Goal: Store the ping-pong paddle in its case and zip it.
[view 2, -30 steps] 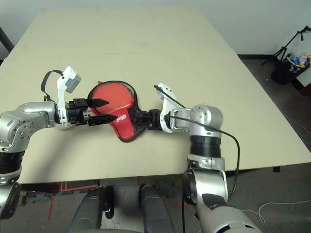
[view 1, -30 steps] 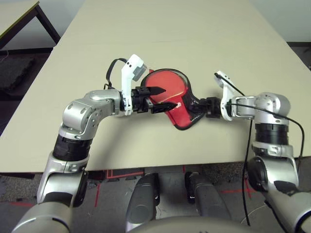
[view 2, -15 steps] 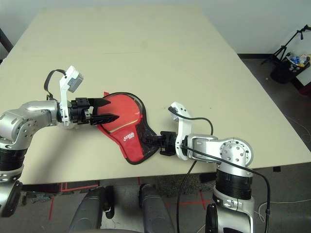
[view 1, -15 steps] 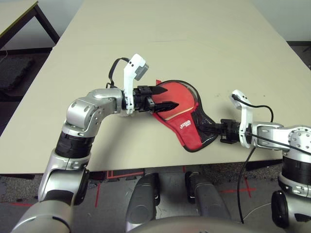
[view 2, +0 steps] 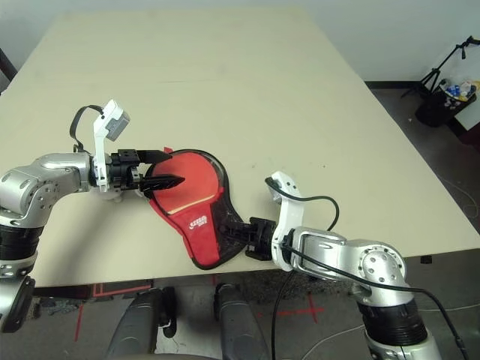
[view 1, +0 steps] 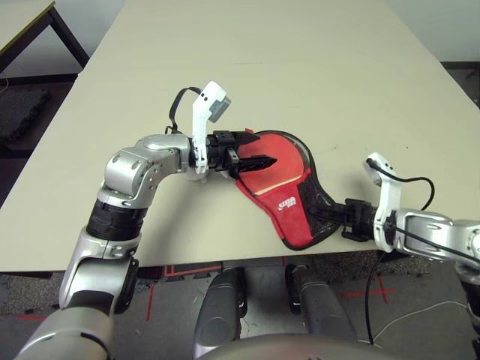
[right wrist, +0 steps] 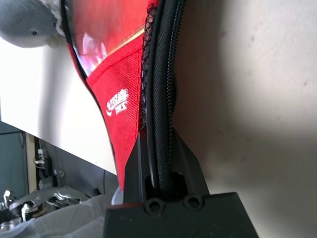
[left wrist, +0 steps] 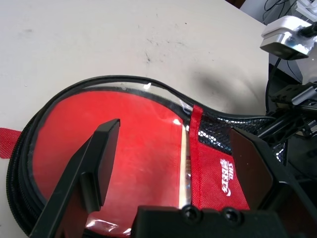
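The pale table is stretching out in front of the robot, lying under everything else. Near its front edge the red case with black piping is lying flat, its mesh part facing the robot's right arm and a small white logo showing on the red cloth. The round red ping-pong paddle is resting inside the case, showing through its clear window, with a strip of light wood visible at the base of the rubber. The right gripper is pinching the case's black zipper edge between its closed fingers, at the mesh side. The left gripper is hovering over the paddle end of the case, its fingers spread wide apart, gripping nothing.
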`<action>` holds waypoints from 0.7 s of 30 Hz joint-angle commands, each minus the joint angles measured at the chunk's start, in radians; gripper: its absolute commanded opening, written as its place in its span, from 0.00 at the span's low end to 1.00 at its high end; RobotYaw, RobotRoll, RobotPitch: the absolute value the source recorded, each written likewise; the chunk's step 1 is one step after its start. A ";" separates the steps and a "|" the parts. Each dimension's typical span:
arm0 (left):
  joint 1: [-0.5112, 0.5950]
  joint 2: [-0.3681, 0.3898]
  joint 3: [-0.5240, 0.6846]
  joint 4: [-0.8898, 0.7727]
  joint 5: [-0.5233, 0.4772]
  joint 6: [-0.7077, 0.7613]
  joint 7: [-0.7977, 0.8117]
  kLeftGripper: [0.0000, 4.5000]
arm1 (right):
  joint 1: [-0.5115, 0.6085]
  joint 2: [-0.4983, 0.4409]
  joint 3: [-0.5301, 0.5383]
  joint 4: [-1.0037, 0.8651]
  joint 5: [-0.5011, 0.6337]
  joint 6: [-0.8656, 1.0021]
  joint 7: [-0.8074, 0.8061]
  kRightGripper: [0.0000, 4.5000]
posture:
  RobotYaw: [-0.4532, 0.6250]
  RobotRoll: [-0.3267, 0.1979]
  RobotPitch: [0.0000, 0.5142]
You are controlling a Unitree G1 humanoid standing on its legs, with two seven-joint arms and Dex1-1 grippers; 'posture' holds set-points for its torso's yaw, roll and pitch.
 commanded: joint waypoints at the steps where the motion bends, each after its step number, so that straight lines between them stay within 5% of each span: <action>1: -0.001 0.006 -0.016 0.006 0.014 -0.008 -0.007 1.00 | -0.009 -0.028 0.040 -0.003 0.015 -0.016 0.001 0.01 | 0.40 0.62 0.36; 3: 0.001 0.007 -0.016 0.006 0.016 -0.009 -0.007 1.00 | -0.020 -0.063 0.056 0.006 0.015 -0.002 0.012 0.01 | 0.40 0.62 0.36; 6: 0.002 0.009 -0.012 0.005 0.017 -0.009 -0.008 1.00 | -0.042 -0.136 0.084 0.012 0.015 0.037 0.050 0.18 | 0.40 0.62 0.35; 17: 0.004 0.015 -0.008 0.006 0.022 -0.015 -0.008 1.00 | -0.141 -0.433 0.067 0.041 0.003 0.147 0.251 0.98 | 0.40 0.62 0.34; 21: -0.007 0.019 -0.008 0.022 0.027 -0.026 -0.013 1.00 | -0.296 -0.408 0.063 0.073 -0.163 0.157 0.357 0.99 | 0.39 0.62 0.33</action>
